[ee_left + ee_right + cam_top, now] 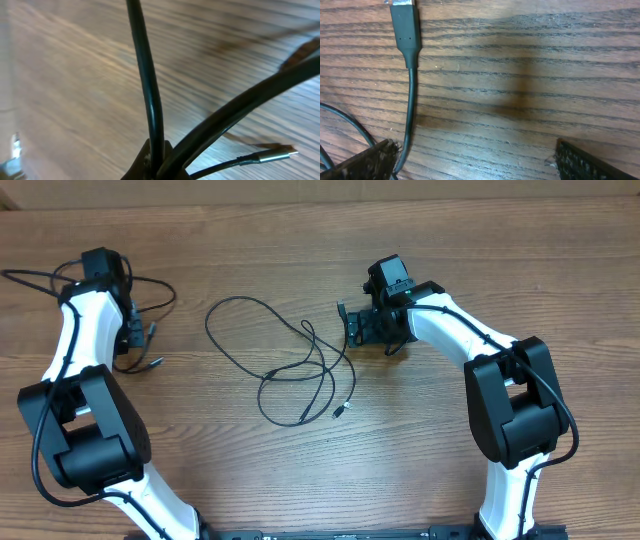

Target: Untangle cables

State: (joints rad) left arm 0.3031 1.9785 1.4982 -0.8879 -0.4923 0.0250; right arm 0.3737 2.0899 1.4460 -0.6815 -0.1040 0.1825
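Over by the far left corner of the worktop, the left claw is clamped fully shut on the tangled cables. Its wrist view shows two black cords rising out of the closed jaws and fanning apart, one nearly upright and one arching to the right. A thinner cord ends in a silver-tipped plug hanging above the wood just beside them. From above, the rest of that tangle loops around the left arm, and one strand trails off toward the left edge.

Near the middle of the worktop, a loose cable lies flat in several overlapping loops, apart from the left tangle, with one small end pointing toward the near edge.

Right of it, the right claw hangs low over the wood with its jaws spread wide and nothing between them. In its wrist view, a black plug lies ahead of the left finger, and its cord runs back just beside that finger; whether they touch is unclear.
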